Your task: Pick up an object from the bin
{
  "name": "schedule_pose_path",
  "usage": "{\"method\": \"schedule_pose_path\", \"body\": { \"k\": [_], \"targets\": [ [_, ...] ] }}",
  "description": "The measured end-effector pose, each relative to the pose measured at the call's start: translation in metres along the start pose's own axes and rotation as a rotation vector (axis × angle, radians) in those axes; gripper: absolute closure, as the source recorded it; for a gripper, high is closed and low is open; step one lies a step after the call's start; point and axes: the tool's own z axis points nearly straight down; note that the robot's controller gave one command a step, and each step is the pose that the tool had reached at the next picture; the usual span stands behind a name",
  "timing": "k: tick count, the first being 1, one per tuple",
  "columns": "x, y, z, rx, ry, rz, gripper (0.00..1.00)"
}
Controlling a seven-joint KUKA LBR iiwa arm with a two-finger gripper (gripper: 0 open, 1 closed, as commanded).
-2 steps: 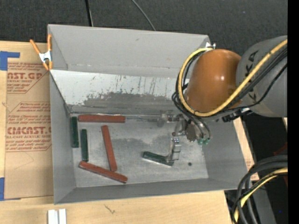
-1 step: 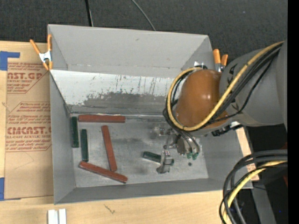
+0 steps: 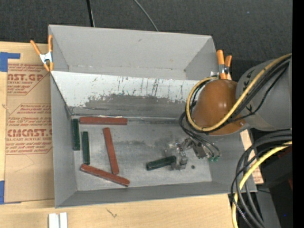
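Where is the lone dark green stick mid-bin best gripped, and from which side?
Probably mid-length on the dark green stick, from straight above, closing across its narrow width. It lies flat on the bin floor, apart from the other sticks, with bare floor along both long sides. The gripper is by its right end.

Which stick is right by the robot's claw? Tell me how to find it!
Look in the grey bin, at the right side of its floor, where the gripper is. The dark green stick lies just left of it, nearly level. The other two green sticks lie far off by the left wall, among red-brown sticks.
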Motion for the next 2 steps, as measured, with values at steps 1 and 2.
{"method": "schedule_pose_path", "body": {
  "k": [1, 2],
  "targets": [
    [0.000, 0.000, 0.000, 0.000, 0.000, 0.000, 1.00],
    [0.006, -0.010, -0.135, 0.000, -0.002, -0.016, 1.00]
  ]
}}
